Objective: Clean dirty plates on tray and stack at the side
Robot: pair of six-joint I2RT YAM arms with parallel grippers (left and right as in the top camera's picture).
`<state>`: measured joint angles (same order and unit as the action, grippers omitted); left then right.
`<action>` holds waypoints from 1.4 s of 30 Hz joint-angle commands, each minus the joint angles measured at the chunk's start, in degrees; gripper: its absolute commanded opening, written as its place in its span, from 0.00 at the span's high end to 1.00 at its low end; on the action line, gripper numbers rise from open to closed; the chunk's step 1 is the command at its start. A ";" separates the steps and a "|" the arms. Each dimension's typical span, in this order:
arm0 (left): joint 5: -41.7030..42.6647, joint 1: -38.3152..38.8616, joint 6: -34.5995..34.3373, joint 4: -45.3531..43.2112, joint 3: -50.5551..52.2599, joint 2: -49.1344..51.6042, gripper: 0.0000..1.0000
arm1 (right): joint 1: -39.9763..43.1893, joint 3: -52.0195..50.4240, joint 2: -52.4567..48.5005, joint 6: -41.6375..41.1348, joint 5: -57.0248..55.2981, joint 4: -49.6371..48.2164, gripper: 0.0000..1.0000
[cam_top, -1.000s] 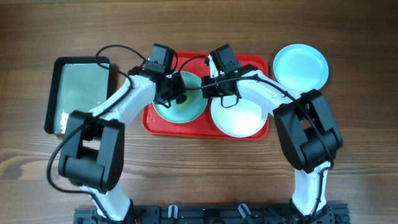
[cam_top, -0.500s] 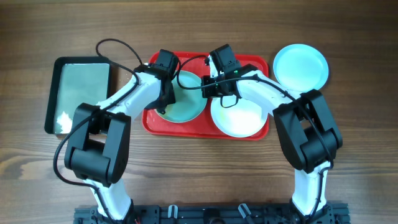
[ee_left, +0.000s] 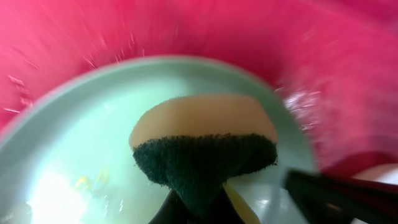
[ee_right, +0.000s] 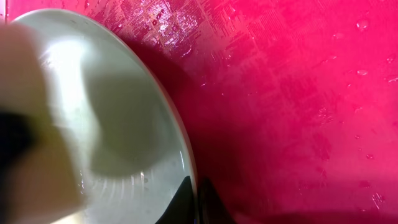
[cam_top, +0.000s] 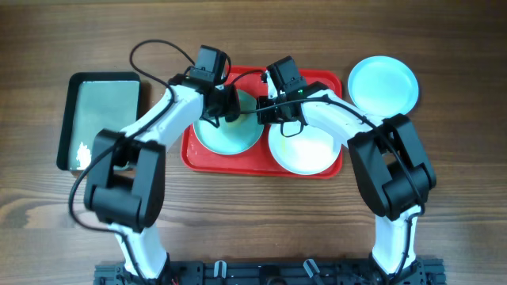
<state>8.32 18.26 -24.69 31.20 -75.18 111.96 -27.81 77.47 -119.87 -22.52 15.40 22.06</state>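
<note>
Aqua plate (cam_top: 234, 139) is lying on the left half of the red tray (cam_top: 192, 158), directly under the left hand (cam_top: 225, 106). Being round, it is offering no long axis to line up with. What counts is that its bowl is facing straight up at the sponge (ee_left: 202, 143), and that the far rim is sitting just beyond the sponge's edge in the left wrist view.

The left hand is clenching the sponge from above, with the dark scouring face pinched in the fingers and the yellow side turned toward the rim. A few yellowish specks are showing on the wet plate surface low and to the left (probably leftover soil, though the blur is making that hard to confirm).

The right hand (ee_right: 191, 198) is pinching the plate's right rim, its two fingertips meeting on the edge, seemingly to steady the plate while it is wiped.

Beside it on the tray, the white plate (cam_top: 305, 152) is waiting. A second aqua plate (cam_top: 383, 83) is resting off the tray on the worktop (cam_top: 451, 182), to the right. That side is closer to the right arm, so stacking is likely falling to it. A dark water tray (cam_top: 103, 111) is sitting well to the left.
</note>
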 commanded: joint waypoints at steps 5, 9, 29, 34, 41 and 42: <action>-15.58 -0.26 0.72 2.73 -0.44 6.73 0.96 | 0.39 0.70 1.27 -0.13 -1.42 0.09 0.96; -32.48 -0.98 0.70 7.93 -0.44 6.54 0.96 | 0.39 0.70 1.27 -0.13 -1.42 0.09 0.96; -12.81 -26.77 -5.55 23.87 -0.70 -25.40 0.96 | -4.15 0.70 18.58 38.38 -20.44 -6.73 0.96; -12.79 -33.99 -5.55 28.70 -0.48 -24.96 0.96 | -13.84 0.70 19.58 69.48 -43.60 -15.91 0.96; -12.81 -34.73 -5.53 28.22 -0.48 -24.94 0.96 | -24.02 0.70 19.58 106.25 -62.29 -37.99 0.96; -12.81 -34.73 -5.53 28.24 -0.48 -24.94 0.96 | -25.07 0.70 19.61 110.03 -63.39 -40.72 0.96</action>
<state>-5.34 -16.25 -29.52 59.59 -75.92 86.85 -50.28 77.38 -101.97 64.88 -36.25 -12.93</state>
